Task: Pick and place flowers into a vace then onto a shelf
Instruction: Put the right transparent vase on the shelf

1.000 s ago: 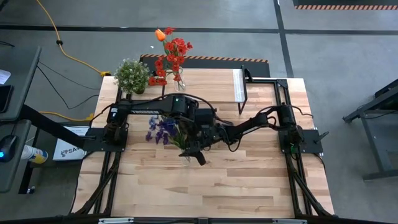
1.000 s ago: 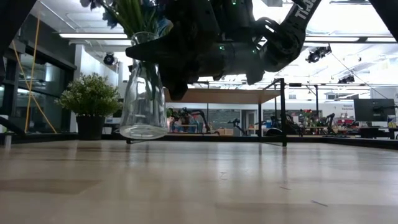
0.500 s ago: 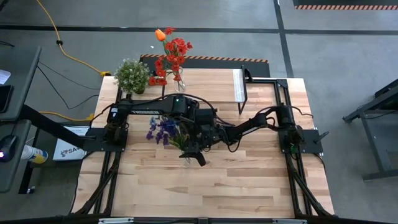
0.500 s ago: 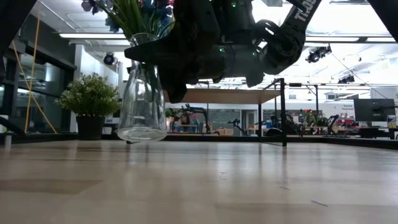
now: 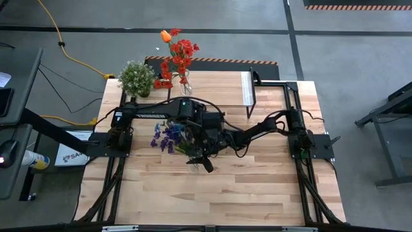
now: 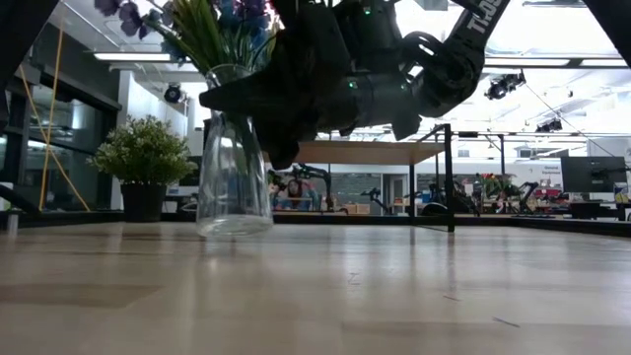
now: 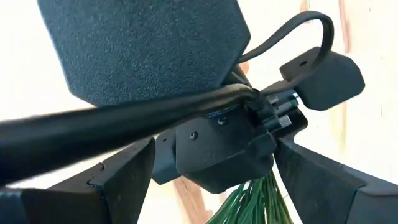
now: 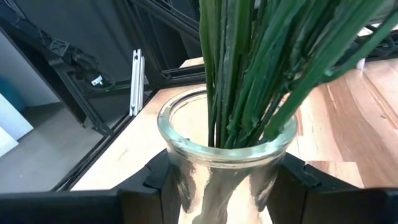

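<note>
a: what changed just then?

b: half a moment before, the glass vase hung a little above the bench. now its bottom looked right down on the wood, or so close that i could not see a gap.

a: who held it?

b: the right gripper had its two fingers pressed on the neck of the vase, one on each side. the purple and blue flowers stood inside, green stems down in the glass.

a: and the left gripper?

b: the left gripper was just above the stems, near the right arm. i could not tell if it was wide or closed.

a: where was the shelf?

b: the shelf stood well apart, at the far side of the bench. another vase with red flowers stood near the potted plant.

a: so what did that mean?

b: i think the flowers were in, but the vase was not yet on the shelf.
</note>
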Controlling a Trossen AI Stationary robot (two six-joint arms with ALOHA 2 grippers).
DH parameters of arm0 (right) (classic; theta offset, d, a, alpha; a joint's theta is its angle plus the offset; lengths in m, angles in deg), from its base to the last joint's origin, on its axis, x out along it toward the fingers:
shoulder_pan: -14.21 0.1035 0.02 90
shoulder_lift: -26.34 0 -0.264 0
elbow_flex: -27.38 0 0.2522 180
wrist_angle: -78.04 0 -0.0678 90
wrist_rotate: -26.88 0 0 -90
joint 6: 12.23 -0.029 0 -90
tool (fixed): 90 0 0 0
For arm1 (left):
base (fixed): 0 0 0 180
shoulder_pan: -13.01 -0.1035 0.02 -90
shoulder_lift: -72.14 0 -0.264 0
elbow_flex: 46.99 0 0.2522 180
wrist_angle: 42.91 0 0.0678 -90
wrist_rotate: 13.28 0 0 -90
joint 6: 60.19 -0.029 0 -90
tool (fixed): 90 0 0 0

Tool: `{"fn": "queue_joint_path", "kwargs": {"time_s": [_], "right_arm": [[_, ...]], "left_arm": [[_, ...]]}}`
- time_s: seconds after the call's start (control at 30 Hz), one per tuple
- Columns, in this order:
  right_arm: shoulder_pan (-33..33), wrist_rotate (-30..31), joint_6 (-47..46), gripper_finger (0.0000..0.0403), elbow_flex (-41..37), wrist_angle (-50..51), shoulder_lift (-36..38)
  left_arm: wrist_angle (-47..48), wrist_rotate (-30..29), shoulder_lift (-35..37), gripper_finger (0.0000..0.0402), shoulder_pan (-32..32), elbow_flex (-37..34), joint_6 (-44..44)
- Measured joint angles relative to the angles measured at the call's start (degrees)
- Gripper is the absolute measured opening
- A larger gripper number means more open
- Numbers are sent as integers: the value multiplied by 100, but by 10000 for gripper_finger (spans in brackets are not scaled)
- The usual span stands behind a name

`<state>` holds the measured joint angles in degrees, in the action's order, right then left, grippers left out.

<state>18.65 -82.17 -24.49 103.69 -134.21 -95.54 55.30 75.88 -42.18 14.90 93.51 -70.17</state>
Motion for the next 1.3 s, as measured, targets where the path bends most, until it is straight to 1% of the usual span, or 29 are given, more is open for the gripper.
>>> {"fn": "queue_joint_path", "kwargs": {"time_s": [0.27, 0.47, 0.63, 0.7, 0.73, 0.77, 0.97, 1.03, 1.07, 1.23, 1.3], "right_arm": [[-123, -95, 64, 163, 0, 186, 6], [-142, -105, 112, 163, -2, 290, 8], [-146, -99, -50, 163, 0, 124, -193], [-133, -116, -39, 162, 12, -90, -286], [-135, -130, -107, 162, 30, -97, -289], [-134, -125, -117, 162, 11, -115, -289], [-133, -94, -164, 161, 9, -49, -289], [-127, -91, -169, 161, 7, -49, -289], [-127, -85, -169, 161, 4, -49, -289], [-122, -48, -161, 161, 2, -56, -289], [-122, -35, -166, 161, 2, -97, -289]], "left_arm": [[92, -59, 4, 360, -4, 82, -391], [-65, -86, 7, 360, -7, 150, -936], [-103, -235, 8, 360, -7, 224, -1354], [-671, -453, 71, 360, -28, 321, -1418], [-698, -461, 116, 360, -39, 320, -1424], [-738, -688, 129, 360, -37, 356, -1427], [-1342, -1016, 71, 360, -11, 738, -1731], [-1325, -1137, 81, 360, -15, 859, -1792], [-1465, -1239, 123, 360, -17, 810, -1846], [-1668, -1988, 197, 360, -11, 838, -1966], [-1614, -2239, 268, 360, -11, 836, -1964]]}}
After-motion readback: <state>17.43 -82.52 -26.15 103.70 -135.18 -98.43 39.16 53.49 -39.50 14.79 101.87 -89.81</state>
